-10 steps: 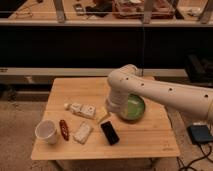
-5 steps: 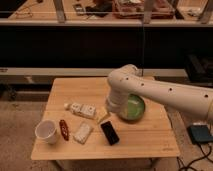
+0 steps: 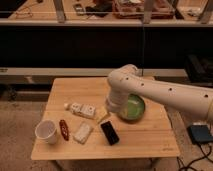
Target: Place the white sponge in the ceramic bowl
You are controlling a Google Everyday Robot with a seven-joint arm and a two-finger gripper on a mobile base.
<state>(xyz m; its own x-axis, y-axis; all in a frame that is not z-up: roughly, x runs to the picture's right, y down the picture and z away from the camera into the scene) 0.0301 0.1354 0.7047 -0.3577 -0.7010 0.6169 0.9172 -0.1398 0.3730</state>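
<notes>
The white sponge (image 3: 83, 132) lies flat on the wooden table (image 3: 145, 137), left of centre near the front. The ceramic bowl (image 3: 133, 107), green inside, sits at the right of the table, partly hidden by my white arm (image 3: 160, 92). My gripper (image 3: 106, 111) hangs at the end of the arm just left of the bowl, up and to the right of the sponge and apart from it.
A white bottle (image 3: 80, 109) with dark marks lies behind the sponge. A white cup (image 3: 46, 132) stands at the front left, a red-brown packet (image 3: 64, 129) beside it. A black phone (image 3: 110, 132) lies right of the sponge. A dark pad (image 3: 200, 134) lies on the floor at right.
</notes>
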